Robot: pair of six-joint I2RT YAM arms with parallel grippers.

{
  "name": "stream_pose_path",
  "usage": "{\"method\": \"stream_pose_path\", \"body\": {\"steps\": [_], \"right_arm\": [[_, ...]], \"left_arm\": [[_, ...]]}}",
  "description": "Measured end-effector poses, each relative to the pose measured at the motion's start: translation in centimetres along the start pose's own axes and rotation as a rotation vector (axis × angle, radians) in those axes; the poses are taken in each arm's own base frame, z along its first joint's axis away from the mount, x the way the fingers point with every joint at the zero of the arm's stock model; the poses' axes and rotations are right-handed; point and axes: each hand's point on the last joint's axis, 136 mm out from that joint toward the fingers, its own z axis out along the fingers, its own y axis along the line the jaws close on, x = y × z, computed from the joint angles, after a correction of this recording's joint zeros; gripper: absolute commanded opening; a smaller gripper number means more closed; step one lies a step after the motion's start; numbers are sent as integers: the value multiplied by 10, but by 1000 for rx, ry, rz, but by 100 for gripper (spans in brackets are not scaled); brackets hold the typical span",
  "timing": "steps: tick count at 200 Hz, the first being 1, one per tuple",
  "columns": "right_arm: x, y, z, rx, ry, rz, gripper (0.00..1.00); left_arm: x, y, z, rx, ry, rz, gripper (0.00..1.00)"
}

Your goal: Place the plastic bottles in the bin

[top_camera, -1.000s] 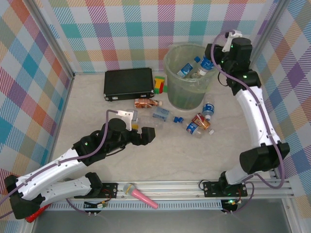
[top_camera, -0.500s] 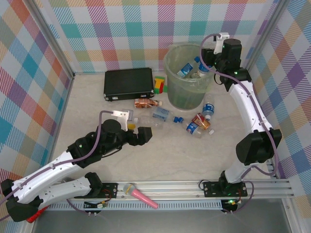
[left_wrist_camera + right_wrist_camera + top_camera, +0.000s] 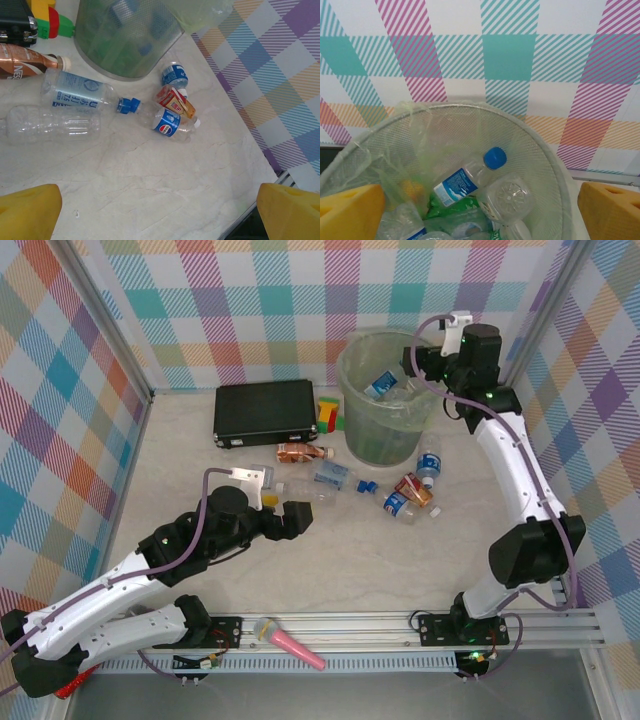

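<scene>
While right gripper (image 3: 480,207) gapes above bottles (image 3: 457,185) in the bin (image 3: 547,165), left gripper (image 3: 160,212) spreads over table strays (image 3: 75,95).

The bin (image 3: 125,45), upper left of the left wrist view, is translucent pale-green plastic with a fine mesh texture. Its liner (image 3: 422,127) is crinkled clear film. The plastic bottles (image 3: 75,95) are clear, glossy and dented. The table (image 3: 150,180) looks smooth and faintly veined, like marble. The case (image 3: 265,412) is matt black.

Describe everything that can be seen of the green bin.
The bin is a round, translucent pale-green bucket with a fine mesh texture and a loose clear liner. It stands upright on the table, right of the black case. Crushed bottles lie inside it. The right gripper hovers open above it.
</scene>
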Motion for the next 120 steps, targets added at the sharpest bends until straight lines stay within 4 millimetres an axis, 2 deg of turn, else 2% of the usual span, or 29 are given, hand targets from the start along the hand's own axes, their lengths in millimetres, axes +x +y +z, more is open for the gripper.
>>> {"method": "stream_pose_path", "body": {"steps": [40, 60, 86, 120], "right_arm": [[-12, 10, -33, -25, -13, 71, 99], [-7, 22, -54, -51, -10, 107, 99], [18, 37, -82, -89, 31, 172, 99], [74, 51, -108, -135, 120, 255, 99]], "left_arm": [[2, 1, 3, -6, 7, 0, 100], [3, 3, 7, -22, 14, -9, 99], [5, 7, 11, -47, 17, -20, 100], [8, 19, 22, -115, 17, -40, 100]]}}
